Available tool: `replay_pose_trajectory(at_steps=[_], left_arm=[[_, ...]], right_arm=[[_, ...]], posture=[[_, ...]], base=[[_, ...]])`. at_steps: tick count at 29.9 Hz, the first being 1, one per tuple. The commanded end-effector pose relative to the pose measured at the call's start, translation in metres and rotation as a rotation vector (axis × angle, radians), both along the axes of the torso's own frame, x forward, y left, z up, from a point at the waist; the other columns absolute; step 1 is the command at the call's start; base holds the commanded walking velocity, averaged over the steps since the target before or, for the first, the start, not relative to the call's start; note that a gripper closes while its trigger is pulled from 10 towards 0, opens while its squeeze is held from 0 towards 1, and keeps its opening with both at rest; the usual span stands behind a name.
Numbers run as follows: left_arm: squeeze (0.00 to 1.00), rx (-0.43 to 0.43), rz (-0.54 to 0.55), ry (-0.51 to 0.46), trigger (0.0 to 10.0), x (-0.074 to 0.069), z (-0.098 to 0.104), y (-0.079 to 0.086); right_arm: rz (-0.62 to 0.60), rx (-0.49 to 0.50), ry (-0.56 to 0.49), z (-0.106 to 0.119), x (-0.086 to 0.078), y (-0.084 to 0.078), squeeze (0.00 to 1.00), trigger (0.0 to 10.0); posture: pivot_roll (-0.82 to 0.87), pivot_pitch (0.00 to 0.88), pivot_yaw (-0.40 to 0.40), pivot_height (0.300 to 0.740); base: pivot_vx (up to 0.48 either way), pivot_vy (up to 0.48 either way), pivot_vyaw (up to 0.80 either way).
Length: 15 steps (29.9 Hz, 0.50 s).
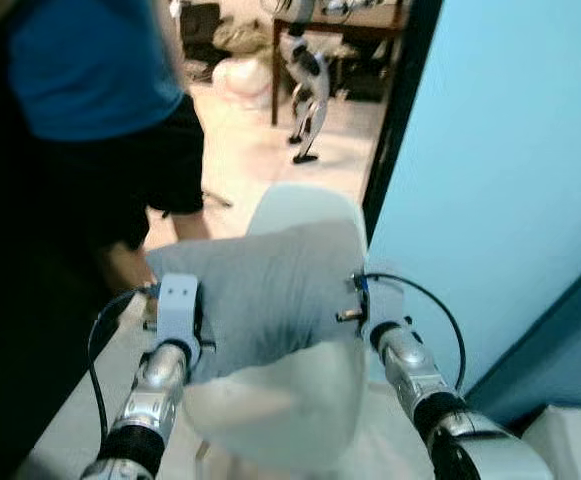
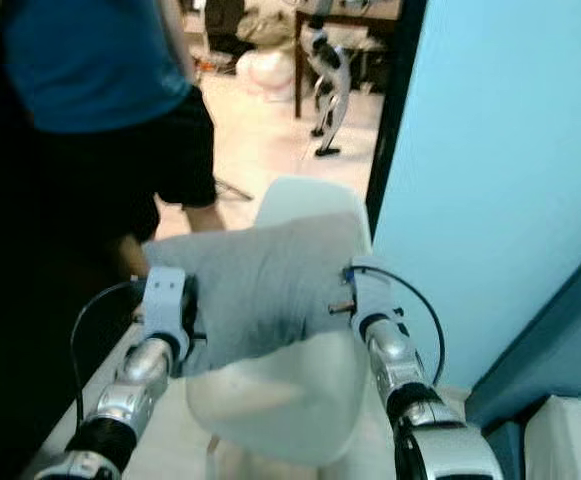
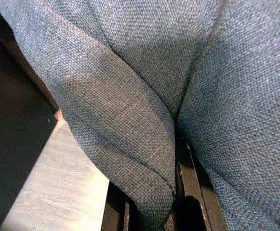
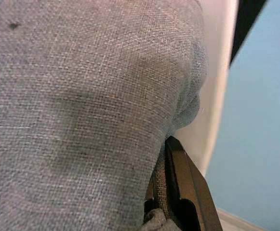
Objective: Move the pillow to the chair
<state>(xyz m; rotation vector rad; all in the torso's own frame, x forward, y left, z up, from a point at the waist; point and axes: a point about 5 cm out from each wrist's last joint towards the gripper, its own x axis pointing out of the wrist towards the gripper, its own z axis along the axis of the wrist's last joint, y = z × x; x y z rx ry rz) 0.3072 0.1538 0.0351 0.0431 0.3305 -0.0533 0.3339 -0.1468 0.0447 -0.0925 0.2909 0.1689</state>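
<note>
The grey pillow (image 1: 270, 290) hangs between both grippers, above the white chair (image 2: 300, 390) — the left gripper (image 3: 178, 192) pinches its left edge, the right gripper (image 4: 171, 192) its right edge, fabric clamped between the fingers.

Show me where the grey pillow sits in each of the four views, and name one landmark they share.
Left eye view: pillow at centre, between both grippers, above the white chair.
Right eye view: pillow at centre, same place.
Left wrist view: grey fabric close up.
Right wrist view: fabric beside the chair edge.
Shared landmark: the pillow's grey weave.
</note>
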Motion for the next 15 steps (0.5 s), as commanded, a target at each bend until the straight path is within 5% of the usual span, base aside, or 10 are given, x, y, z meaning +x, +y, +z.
replay_pose_trajectory(at_steps=[1,4,12,15], left_arm=[[0.0,0.003,-0.068,-0.032,10.0,0.0033,0.0058,-0.0144],[0.0,0.004,-0.067,-0.034,10.0,0.0038,0.0062,-0.0139],[0.0,0.003,-0.068,-0.029,10.0,0.0038,0.0057,-0.0131],[0.0,-0.025,-0.019,-0.004,10.0,0.0032,0.0024,-0.0094]], right_arm=[[0.068,0.009,-0.003,-0.0004,-0.0009,0.0157,0.0,10.0],[0.067,0.009,-0.003,-0.0003,-0.0009,0.0158,0.0,10.0],[0.068,0.009,-0.003,0.0002,-0.0004,0.0166,0.0,10.0],[0.07,0.007,-0.001,0.0001,-0.0003,0.0163,0.0,10.0]], posture=[[0.0,0.0,-0.009,0.721],[0.0,0.0,-0.009,0.721],[0.0,0.0,-0.009,0.721],[0.0,0.0,-0.014,0.721]], base=[[0.0,0.0,0.0],[0.0,0.0,0.0],[0.0,-0.438,0.0],[0.0,0.0,0.0]])
